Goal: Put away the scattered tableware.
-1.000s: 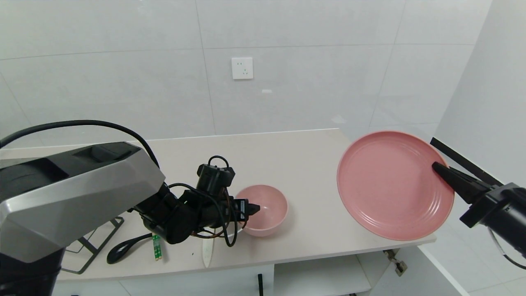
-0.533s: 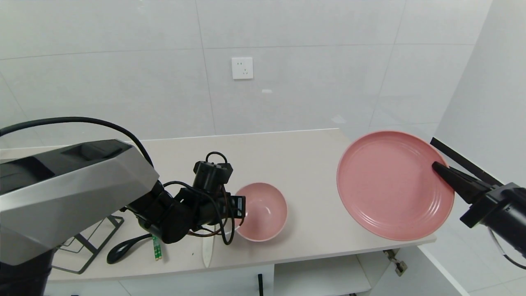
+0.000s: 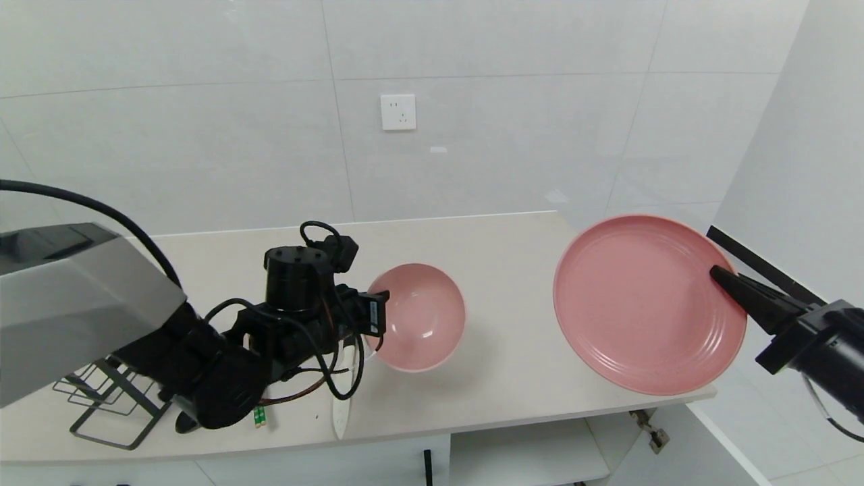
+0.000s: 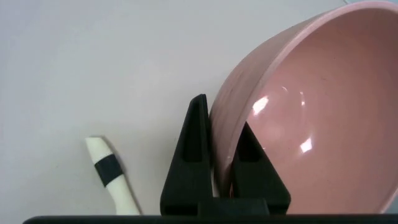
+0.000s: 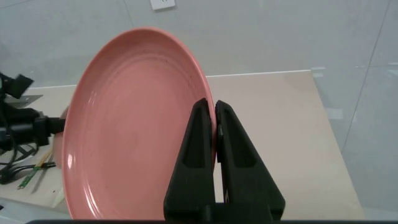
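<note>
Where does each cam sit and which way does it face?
Head: on the head, facing forward-down at the counter; both arms show, left gripper on bowl, right gripper on plate.
Left wrist: looks along its own fingers at bowl rim.
Right wrist: looks along its own fingers at plate rim.
Shared: head and right wrist both catch plate, counter.

Counter (image 3: pixel 506 270) lies open between bowl (image 3: pixel 418 317) and plate (image 3: pixel 641 304); wire rack (image 3: pixel 91 391) stands left.

White-tiled kitchen corner with a pale countertop.
A beige countertop (image 3: pixel 499 270) runs along a wall (image 3: pixel 202 101) of large, glossy white tiles, with a white socket (image 3: pixel 397 111) set above it. A plain white side wall (image 3: pixel 803 121) stands at the right. A white cabinet shelf (image 3: pixel 533 452) sits under the counter edge.
</note>
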Available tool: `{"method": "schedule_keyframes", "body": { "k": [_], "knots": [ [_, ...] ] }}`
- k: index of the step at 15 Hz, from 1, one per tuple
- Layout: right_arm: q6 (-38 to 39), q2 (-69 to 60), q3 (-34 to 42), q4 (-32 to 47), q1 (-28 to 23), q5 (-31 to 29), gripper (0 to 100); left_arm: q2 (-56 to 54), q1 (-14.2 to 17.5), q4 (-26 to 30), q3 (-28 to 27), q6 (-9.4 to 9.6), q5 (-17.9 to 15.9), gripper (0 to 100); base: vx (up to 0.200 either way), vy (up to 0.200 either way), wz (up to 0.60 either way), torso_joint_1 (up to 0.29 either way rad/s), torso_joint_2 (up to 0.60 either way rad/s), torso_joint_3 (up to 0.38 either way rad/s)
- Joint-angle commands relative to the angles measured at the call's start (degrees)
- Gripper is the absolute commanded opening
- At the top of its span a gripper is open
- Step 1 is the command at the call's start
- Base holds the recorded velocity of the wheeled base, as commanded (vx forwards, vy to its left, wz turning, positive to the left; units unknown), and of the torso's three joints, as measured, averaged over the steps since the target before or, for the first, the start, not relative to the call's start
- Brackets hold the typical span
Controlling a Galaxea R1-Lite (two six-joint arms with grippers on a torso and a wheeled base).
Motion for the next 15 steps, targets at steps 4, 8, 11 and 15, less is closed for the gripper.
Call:
{"method": "schedule_keyframes", "body": {
  "k": [4,8,11,15],
  "knots": [
    [-0.1,0.9,-6.1,-0.3,0.3,-0.3,0,-18.7,2.6,-3.0,10.5,0.05,-0.6,0,0.000,0.000,0.00,0.000,0.00,0.000],
    [0.0,0.9,-4.0,-0.3,4.3,0.1,0,-25.9,6.8,-5.9,18.7,-0.83,-10.9,0,0.000,0.000,0.00,0.000,0.00,0.000],
    [0.0,1.8,-3.6,-0.5,8.6,0.2,0,-26.2,7.7,-19.5,26.6,-0.39,-11.6,0,0.000,0.000,0.00,0.000,0.00,0.000],
    [0.0,1.8,-0.8,-3.3,10.9,0.1,0,-27.7,2.0,-27.9,34.9,1.28,-6.2,0,0.000,0.000,0.00,0.000,0.00,0.000]
  ]
}}
